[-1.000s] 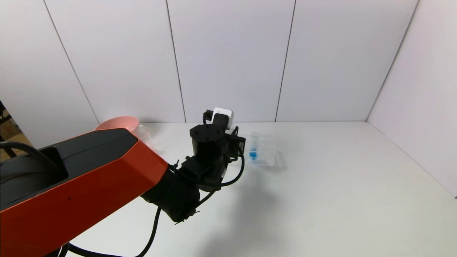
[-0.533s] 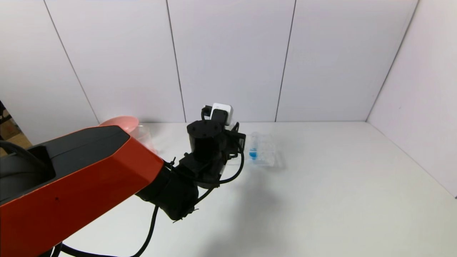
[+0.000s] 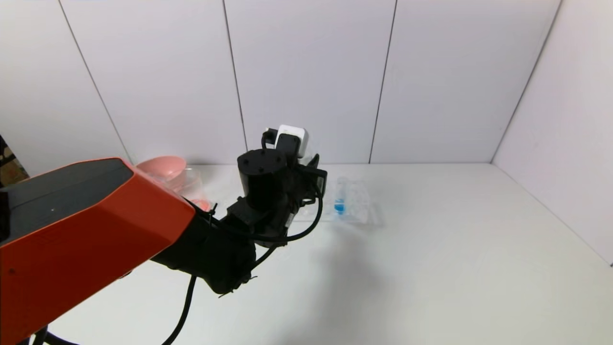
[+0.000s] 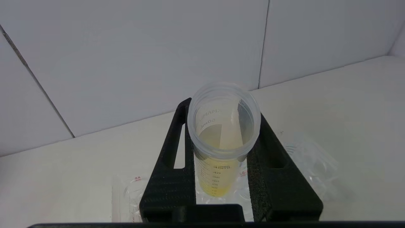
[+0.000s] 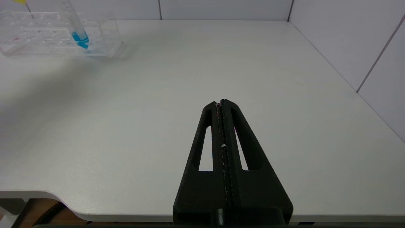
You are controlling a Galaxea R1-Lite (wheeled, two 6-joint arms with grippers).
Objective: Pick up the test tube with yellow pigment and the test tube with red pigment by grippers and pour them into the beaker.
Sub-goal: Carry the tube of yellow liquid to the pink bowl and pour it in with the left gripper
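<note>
One tube with yellow liquid (image 4: 221, 148) is clamped upright between the two fingers of the left gripper (image 4: 223, 158), held above the clear rack (image 4: 126, 196) near the back wall. The beaker (image 3: 191, 179) and a pink bowl (image 3: 163, 167) are seen behind the left arm. A blue-liquid tube (image 3: 339, 199) is kept in the rack. The right gripper (image 5: 221, 104) is held low over the table's (image 5: 284, 95) near edge, its fingers pressed together on nothing.

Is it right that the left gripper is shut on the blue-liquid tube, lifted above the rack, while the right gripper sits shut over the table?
Not quite. The left wrist view shows the left gripper shut on the yellow-pigment tube. The blue-liquid tube stands in the rack. The right gripper is shut over the table.
</note>
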